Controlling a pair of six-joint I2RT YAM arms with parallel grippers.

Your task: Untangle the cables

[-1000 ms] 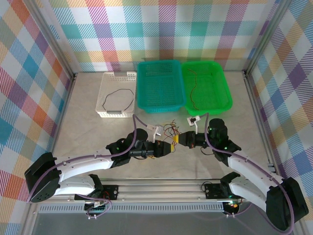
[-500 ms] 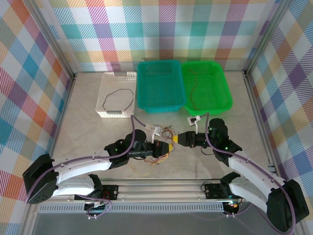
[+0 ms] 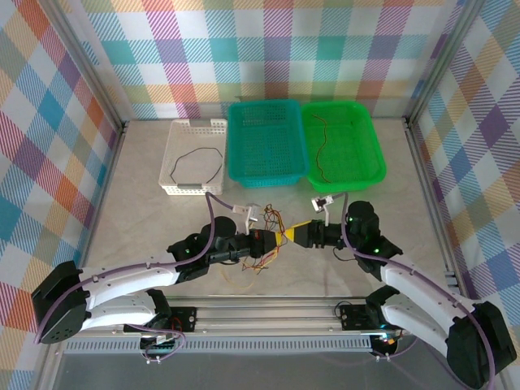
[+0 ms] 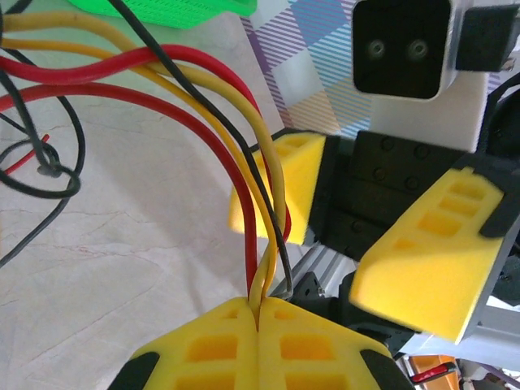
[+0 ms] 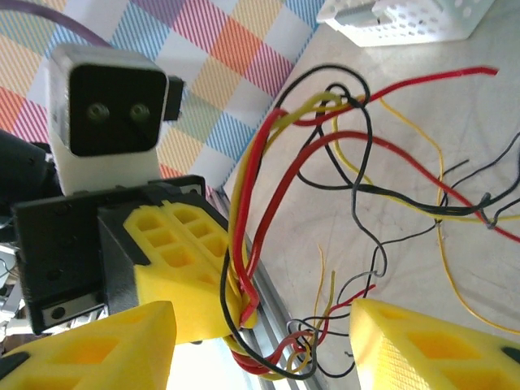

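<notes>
Over the last second the cables (image 3: 270, 221) were dragged a bit left and up, mid-frame, by the left gripper (image 3: 272, 240), which is clamped on red, yellow and black strands. The right gripper (image 3: 291, 235) stayed just beside it, jaws wide, nothing held, so a strand is probably being lined up for pulling. One black wire (image 3: 203, 149) is seen in the white basket (image 3: 188, 190), one brownish wire (image 3: 324, 154) in the green basket (image 3: 353, 146), none made out in the teal basket (image 3: 266, 138)
</notes>
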